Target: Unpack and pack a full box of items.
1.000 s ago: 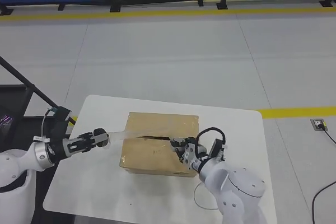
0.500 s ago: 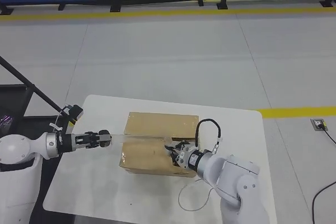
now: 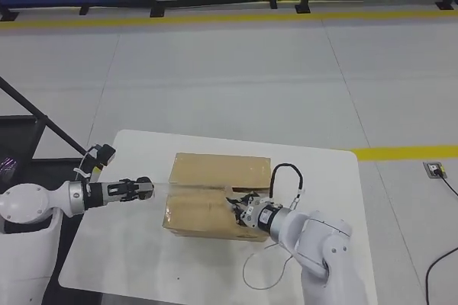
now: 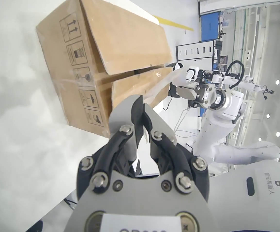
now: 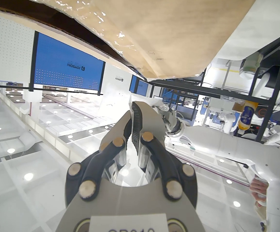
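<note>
My left pincer (image 3: 145,187) is clamping shut on the tape (image 3: 191,183), just left of the box (image 3: 214,164), which is sitting mid-tabletop (image 3: 137,252). My right pincer (image 3: 237,207), at the box's near right, is closed, seemingly on the tape's other end. With the strip stretching taut, I am risking it snapping, slipping free, or dragging the box left.

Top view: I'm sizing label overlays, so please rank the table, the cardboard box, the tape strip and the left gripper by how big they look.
1. table
2. cardboard box
3. tape strip and left gripper, not ranked: the strip is longer but thin and see-through, while the gripper is shorter and thicker.
</note>
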`<state>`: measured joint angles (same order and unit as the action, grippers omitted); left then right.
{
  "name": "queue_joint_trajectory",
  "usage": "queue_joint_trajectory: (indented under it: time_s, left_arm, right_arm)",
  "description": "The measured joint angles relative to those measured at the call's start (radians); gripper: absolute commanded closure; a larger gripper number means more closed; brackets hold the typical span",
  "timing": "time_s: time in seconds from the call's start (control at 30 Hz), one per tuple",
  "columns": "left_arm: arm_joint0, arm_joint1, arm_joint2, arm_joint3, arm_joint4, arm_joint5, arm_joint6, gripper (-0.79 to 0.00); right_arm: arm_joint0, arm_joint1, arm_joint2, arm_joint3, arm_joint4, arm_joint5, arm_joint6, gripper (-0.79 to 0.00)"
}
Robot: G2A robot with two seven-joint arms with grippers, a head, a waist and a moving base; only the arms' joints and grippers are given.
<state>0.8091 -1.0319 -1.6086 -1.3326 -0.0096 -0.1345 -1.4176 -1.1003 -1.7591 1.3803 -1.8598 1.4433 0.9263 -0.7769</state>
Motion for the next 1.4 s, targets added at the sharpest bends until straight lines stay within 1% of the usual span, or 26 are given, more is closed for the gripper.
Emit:
queue_joint_trajectory:
  time_s: [0.07,0.1,0.27,0.4,0.5,0.67,0.7,0.73,0.8,0.97,1.0,1.03,1.23,1.3,1.4]
  left_arm:
    - [-0.013,0.002,0.015,0.019,0.002,0.014,-0.004,0.0]
    - [-0.024,0.003,0.025,0.033,0.003,0.021,-0.004,0.0]
    - [-0.075,0.005,0.068,0.093,-0.001,0.037,-0.005,0.0]
    - [-0.119,0.007,0.108,0.136,0.012,0.051,-0.016,0.0]
    - [-0.146,0.009,0.135,0.165,0.027,0.053,-0.014,0.0]
    - [-0.18,0.01,0.171,0.214,0.03,0.059,-0.013,0.0]
    - [-0.188,0.01,0.178,0.227,0.029,0.059,-0.013,-0.04]
    - [-0.194,0.011,0.183,0.237,0.028,0.059,-0.014,-0.2]
    - [-0.207,0.011,0.195,0.257,0.025,0.057,-0.014,-0.32]
    - [-0.232,0.012,0.216,0.299,0.013,0.049,-0.005,-0.437]
    - [-0.237,0.013,0.221,0.308,0.01,0.047,-0.002,-0.499]
    - [-0.241,0.013,0.224,0.315,0.008,0.044,-0.001,-0.536]
    - [-0.257,0.017,0.237,0.345,-0.001,0.031,0.02,-0.557]
    - [-0.257,0.019,0.235,0.346,-0.01,0.022,0.033,-0.585]
    - [-0.253,0.024,0.227,0.337,-0.023,0.008,0.047,-0.597]
  right_arm:
    - [0.004,0.001,0.011,0.009,0.042,-0.018,-0.014,0.0]
    - [0.008,0.001,0.022,0.014,0.083,-0.031,-0.042,0.0]
    - [0.062,0.005,0.037,0.044,0.288,-0.11,-0.226,0.0]
    - [0.13,0.029,-0.002,0.104,0.431,-0.229,-0.346,0.0]
    - [0.173,0.054,-0.026,0.139,0.507,-0.295,-0.412,0.0]
    - [0.212,0.095,-0.034,0.152,0.603,-0.359,-0.476,0.0]
    - [0.215,0.105,-0.034,0.15,0.62,-0.372,-0.489,0.0]
    - [0.218,0.112,-0.034,0.149,0.633,-0.383,-0.5,0.0]
    - [0.224,0.127,-0.033,0.148,0.66,-0.404,-0.521,0.0]
    - [0.24,0.156,-0.035,0.165,0.702,-0.434,-0.551,0.0]
    - [0.245,0.162,-0.036,0.17,0.709,-0.437,-0.554,0.0]
    - [0.248,0.166,-0.035,0.173,0.715,-0.439,-0.555,0.0]
    - [0.268,0.186,-0.024,0.197,0.745,-0.44,-0.556,0.0]
    - [0.273,0.191,-0.021,0.204,0.752,-0.443,-0.552,0.0]
    - [0.279,0.197,-0.02,0.216,0.761,-0.45,-0.543,0.0]
